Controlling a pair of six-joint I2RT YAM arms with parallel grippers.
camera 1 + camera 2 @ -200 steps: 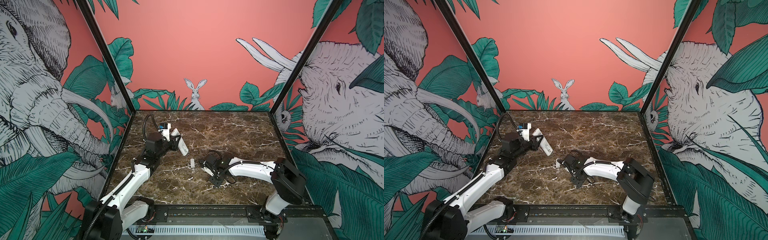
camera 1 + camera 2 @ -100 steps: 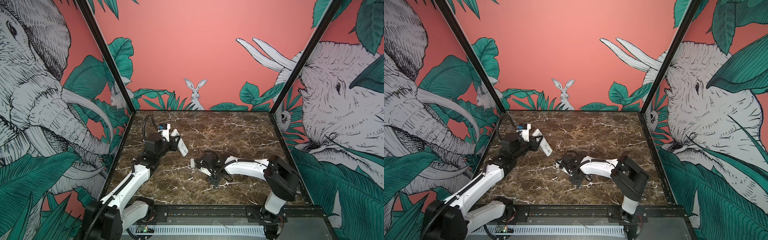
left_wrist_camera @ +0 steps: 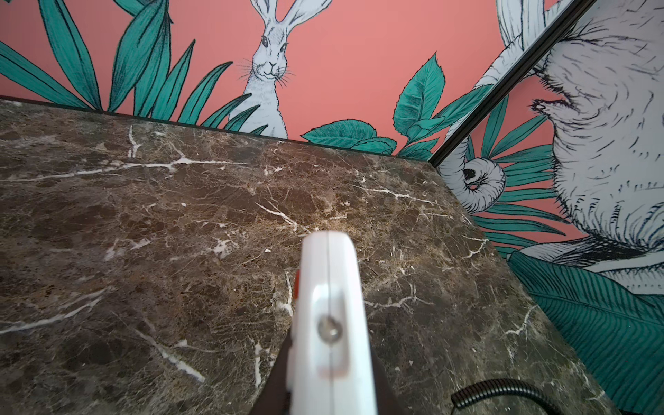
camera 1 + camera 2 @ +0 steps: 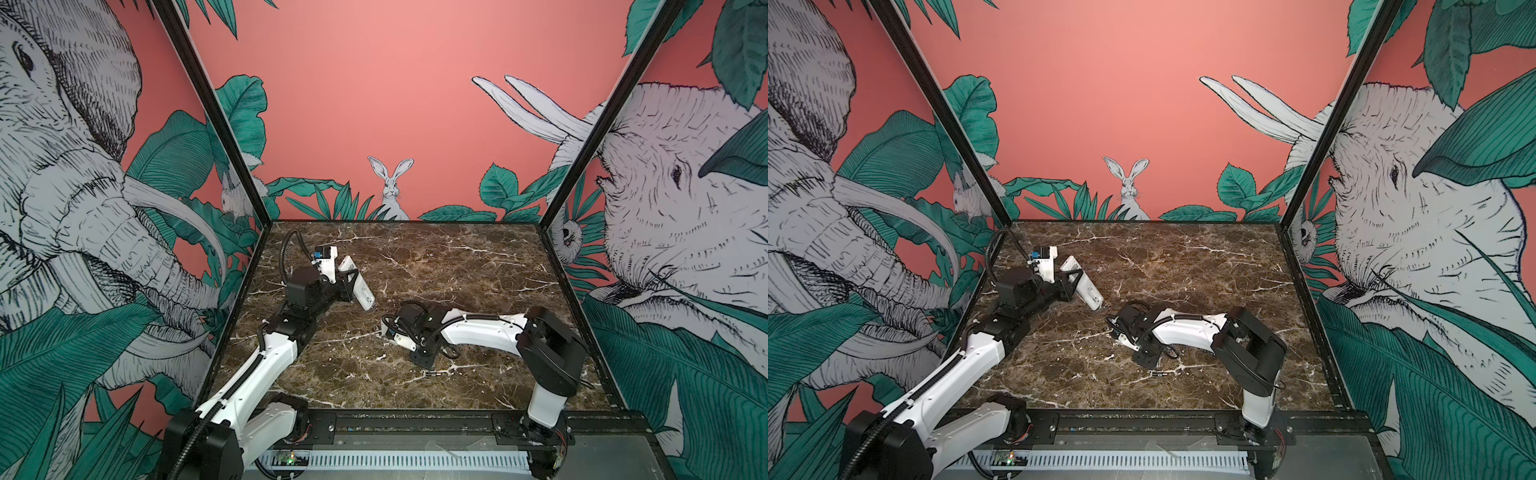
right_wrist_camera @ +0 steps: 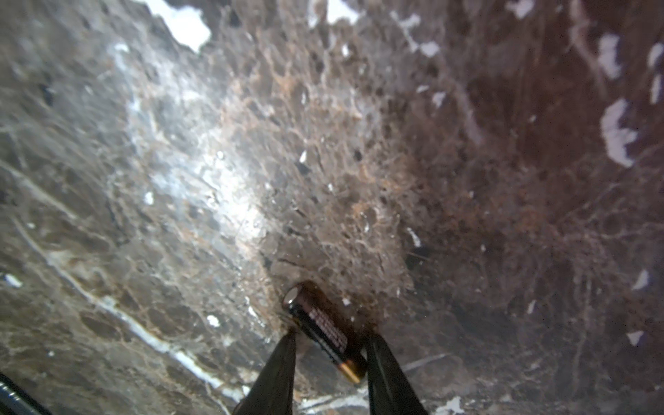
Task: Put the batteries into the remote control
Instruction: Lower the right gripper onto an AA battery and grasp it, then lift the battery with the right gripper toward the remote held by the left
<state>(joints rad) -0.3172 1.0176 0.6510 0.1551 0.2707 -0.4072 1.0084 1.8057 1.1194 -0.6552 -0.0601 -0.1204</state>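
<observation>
The right gripper (image 5: 330, 337) points down at the brown, white-veined marble tabletop (image 5: 215, 179). Its two black fingers (image 5: 276, 373) stand on either side of a small black cylindrical battery with a copper-coloured end band (image 5: 323, 330). The battery lies slantwise on the marble between the tips and close to both, but I cannot tell whether they pinch it. In both top views this gripper (image 4: 422, 358) sits low over the table, a little forward of centre. A tiny dark cylinder (image 4: 434, 375) lies just in front of it, and it is unclear whether that is the same battery.

The left gripper (image 3: 330, 352) is pressed together on the slim, long white plastic remote control (image 3: 330, 287), which juts out beyond its dark fingers. In both top views the remote (image 4: 358, 284) is held tilted, left of the table's centre, with its lower end towards the right arm (image 4: 478, 332).
</observation>
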